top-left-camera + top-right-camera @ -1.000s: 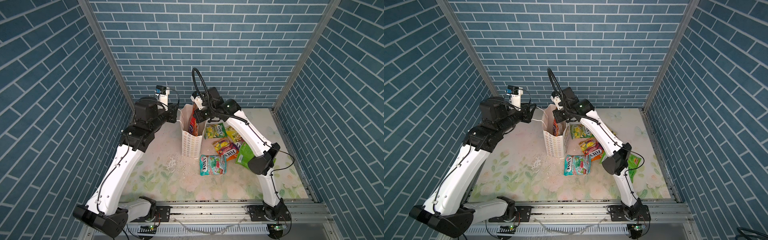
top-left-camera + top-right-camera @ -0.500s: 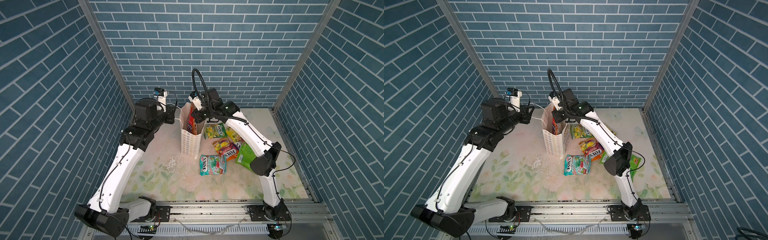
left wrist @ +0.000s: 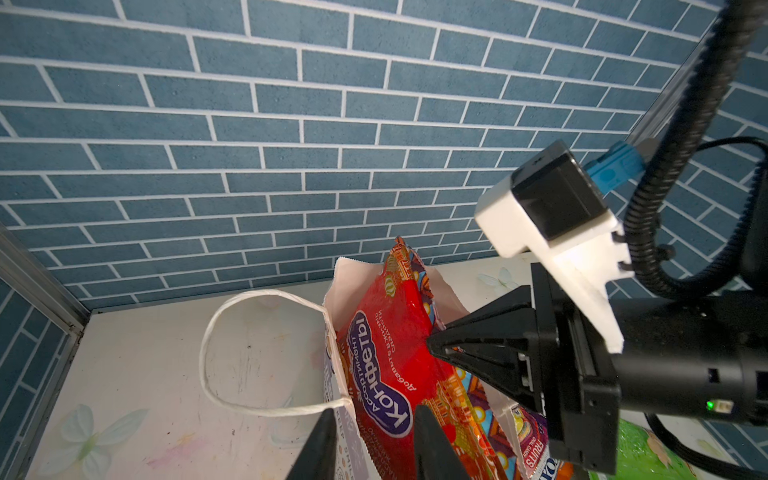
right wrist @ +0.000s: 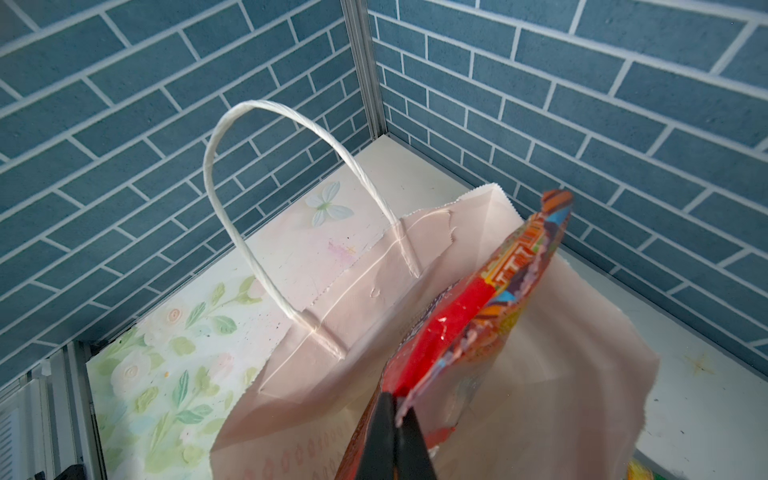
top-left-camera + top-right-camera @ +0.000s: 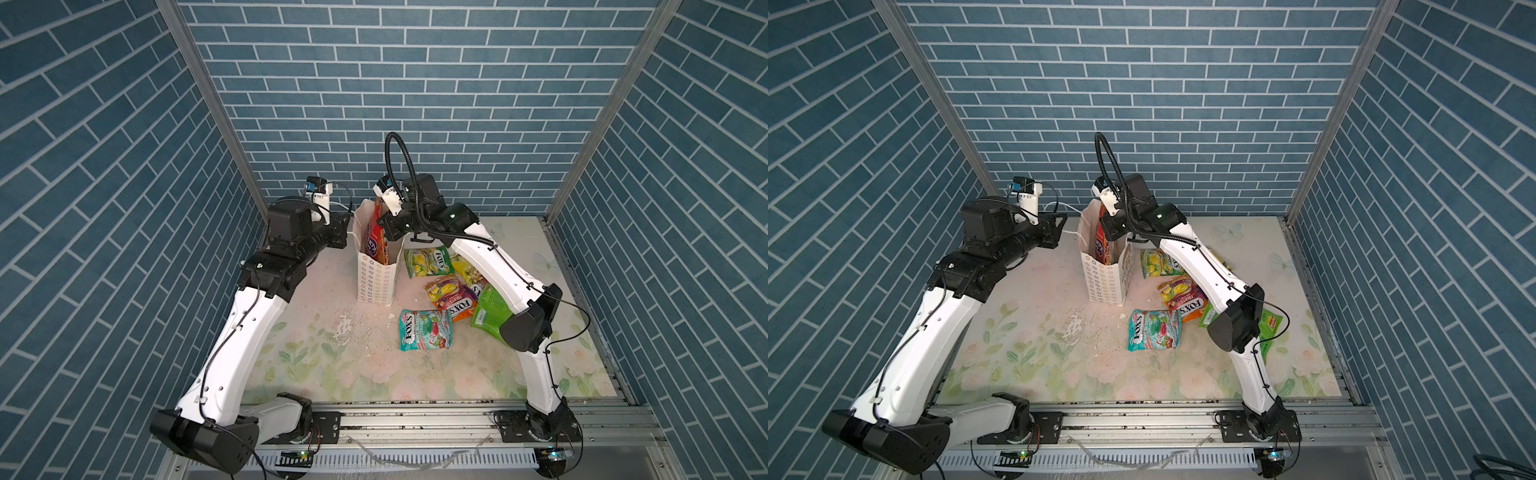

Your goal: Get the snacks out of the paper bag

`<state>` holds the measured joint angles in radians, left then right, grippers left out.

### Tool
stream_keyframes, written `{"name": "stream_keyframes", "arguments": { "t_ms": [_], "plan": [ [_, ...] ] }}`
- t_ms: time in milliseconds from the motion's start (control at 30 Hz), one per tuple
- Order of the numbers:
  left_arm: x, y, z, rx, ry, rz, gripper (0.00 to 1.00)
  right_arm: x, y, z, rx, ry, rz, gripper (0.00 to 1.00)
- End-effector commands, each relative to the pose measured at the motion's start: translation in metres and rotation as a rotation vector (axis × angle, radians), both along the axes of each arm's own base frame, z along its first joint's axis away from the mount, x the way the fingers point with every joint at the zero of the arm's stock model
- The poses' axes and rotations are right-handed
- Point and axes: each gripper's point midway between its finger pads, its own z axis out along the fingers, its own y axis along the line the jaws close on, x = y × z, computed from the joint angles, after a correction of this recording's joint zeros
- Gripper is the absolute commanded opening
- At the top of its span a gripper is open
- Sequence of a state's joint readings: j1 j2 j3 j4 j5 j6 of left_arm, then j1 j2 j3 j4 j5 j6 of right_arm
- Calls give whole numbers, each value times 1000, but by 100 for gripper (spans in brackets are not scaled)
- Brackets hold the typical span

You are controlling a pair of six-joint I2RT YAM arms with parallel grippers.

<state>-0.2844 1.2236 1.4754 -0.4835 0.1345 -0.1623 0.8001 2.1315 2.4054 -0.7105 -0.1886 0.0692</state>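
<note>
We logged both top views as high and far, looking steeply down over the silver aluminium base rail (image 5: 415,422) toward the blue brick-pattern back wall (image 5: 415,104), whole floral table mat (image 5: 332,365) in frame; the pair differed only by a slight sideways shift. Left wrist view: close, roughly level, looking past the left gripper (image 3: 374,411) at the tall white paper bag (image 3: 353,278) and back wall. Right wrist view: closer, angled down past the right gripper (image 4: 397,405) into the bag's mouth, toward a wall corner (image 4: 365,83). All four shared the bag's open top and its glossy red plastic packet (image 3: 390,353).
</note>
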Motion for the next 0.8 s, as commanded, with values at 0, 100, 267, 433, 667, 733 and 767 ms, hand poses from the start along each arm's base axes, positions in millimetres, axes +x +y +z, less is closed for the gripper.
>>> {"name": "stream_keyframes", "arguments": {
  "t_ms": [0,100,267,433,667,733,767],
  "plan": [
    [3,-1,-10,-1,32,-7,33,-9,-5,101,184,-245,40,0],
    [4,-2,-12,1,40,-10,33,-9,-5,106,193,-259,40,0],
    [6,0,-16,8,56,-8,33,-10,-7,116,211,-276,36,0],
    [9,0,-22,12,77,-6,33,-11,-10,124,212,-269,29,0],
    [13,3,-31,34,112,9,32,-19,-21,129,192,-238,17,0],
    [14,2,-34,36,120,7,32,-19,-22,129,189,-232,18,0],
    [15,1,-36,35,124,7,32,-19,-23,128,189,-229,17,0]
  ]
}}
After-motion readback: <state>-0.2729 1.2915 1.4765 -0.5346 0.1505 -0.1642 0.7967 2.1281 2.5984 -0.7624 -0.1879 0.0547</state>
